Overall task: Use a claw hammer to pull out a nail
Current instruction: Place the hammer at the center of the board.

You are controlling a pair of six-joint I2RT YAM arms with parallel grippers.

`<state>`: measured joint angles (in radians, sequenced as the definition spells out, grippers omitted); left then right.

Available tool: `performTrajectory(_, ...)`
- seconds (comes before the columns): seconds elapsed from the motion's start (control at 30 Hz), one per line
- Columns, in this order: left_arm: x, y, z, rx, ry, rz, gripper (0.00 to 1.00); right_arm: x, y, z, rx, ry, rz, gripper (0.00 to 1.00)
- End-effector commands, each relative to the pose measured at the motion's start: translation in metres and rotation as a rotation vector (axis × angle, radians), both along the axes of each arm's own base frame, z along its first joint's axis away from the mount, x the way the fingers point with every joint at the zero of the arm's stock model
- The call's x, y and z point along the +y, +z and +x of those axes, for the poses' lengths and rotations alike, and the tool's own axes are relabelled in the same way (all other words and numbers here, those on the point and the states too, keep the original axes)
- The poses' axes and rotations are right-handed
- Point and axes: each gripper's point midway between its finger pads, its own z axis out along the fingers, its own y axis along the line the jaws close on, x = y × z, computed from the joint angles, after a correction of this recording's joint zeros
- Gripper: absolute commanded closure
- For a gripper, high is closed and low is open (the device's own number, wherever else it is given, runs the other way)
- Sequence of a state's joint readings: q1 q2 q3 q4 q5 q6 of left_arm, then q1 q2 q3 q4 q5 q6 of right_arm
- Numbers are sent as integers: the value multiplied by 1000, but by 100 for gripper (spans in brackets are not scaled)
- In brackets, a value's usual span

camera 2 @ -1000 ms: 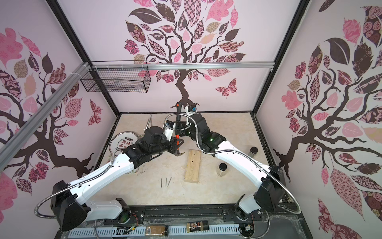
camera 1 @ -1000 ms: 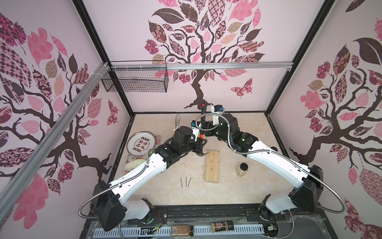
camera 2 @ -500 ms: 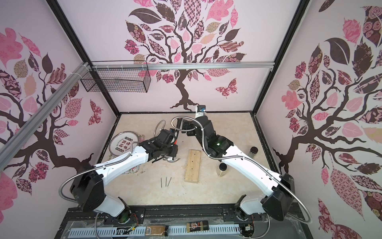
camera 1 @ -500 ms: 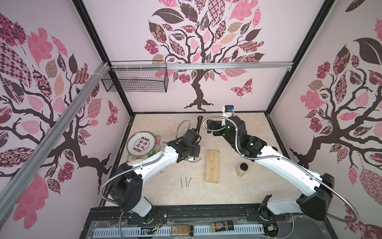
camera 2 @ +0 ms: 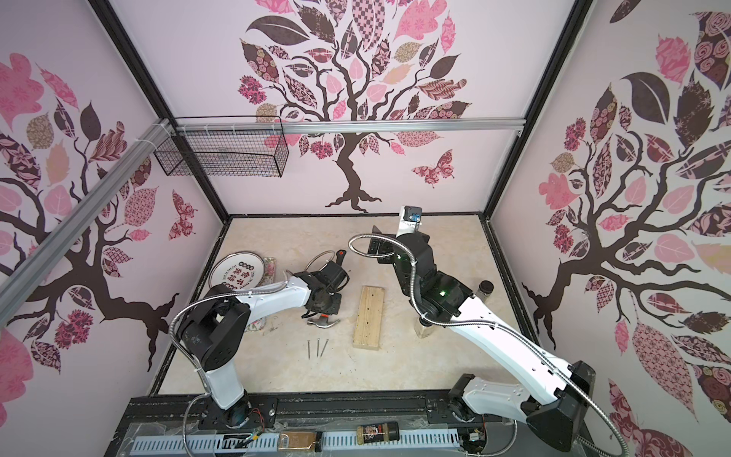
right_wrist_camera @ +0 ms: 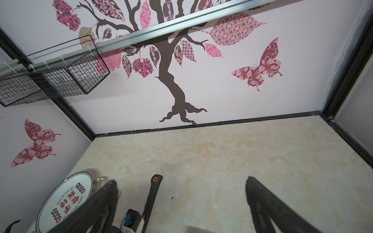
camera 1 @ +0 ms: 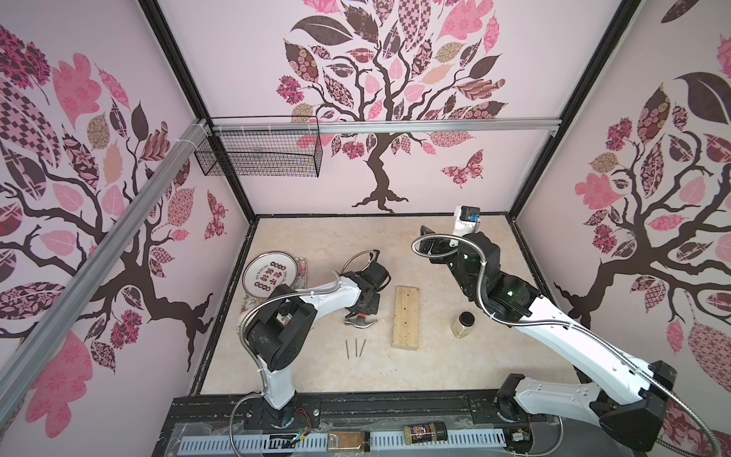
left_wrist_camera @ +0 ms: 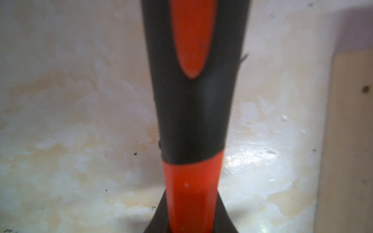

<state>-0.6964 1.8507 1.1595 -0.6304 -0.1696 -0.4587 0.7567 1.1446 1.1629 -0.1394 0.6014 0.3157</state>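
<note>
Left pincer (left_wrist_camera: 191, 214) is clamped narrowly on the orange neck of the claw hammer (camera 1: 358, 321). The hammer's shiny steel curved-claw head sits just on the pincer's near side, low over the desk (camera 1: 316, 245), and its black handle runs beyond the pincer toward the back wall. Just right of the pincer, alongside the hammer, lies the pale wooden block (camera 1: 406, 316); no nail in it can be made out. The right pincer (right_wrist_camera: 181, 180) hangs wide open and empty, well apart, leaving the left arm nearer the block.
</note>
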Motion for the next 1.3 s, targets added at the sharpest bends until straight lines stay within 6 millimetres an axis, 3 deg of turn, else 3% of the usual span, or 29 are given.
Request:
performTrajectory(0.0,-8,12,14,-51,21,-31,100,-25,23,-11,-59,-66,13,0)
performTrajectory(0.2,-6,3,11,-29,29,-19,99,-39,19,-14,-61,-105,-9,0)
performTrajectory(0.5,-8,7,11,-32,36,-34,82,-45,8,-12,-36,-129,-43,0)
performTrajectory(0.83,-19,29,12,-43,17,-98,60,-46,0,-12,-14,-124,-64,0)
performTrajectory(1.0,-27,70,20,-128,-7,-169,51,-54,-9,-13,-4,-147,-83,0)
performTrajectory(1.27,-24,182,34,-421,-51,-286,32,-89,-44,-3,41,-243,-115,0)
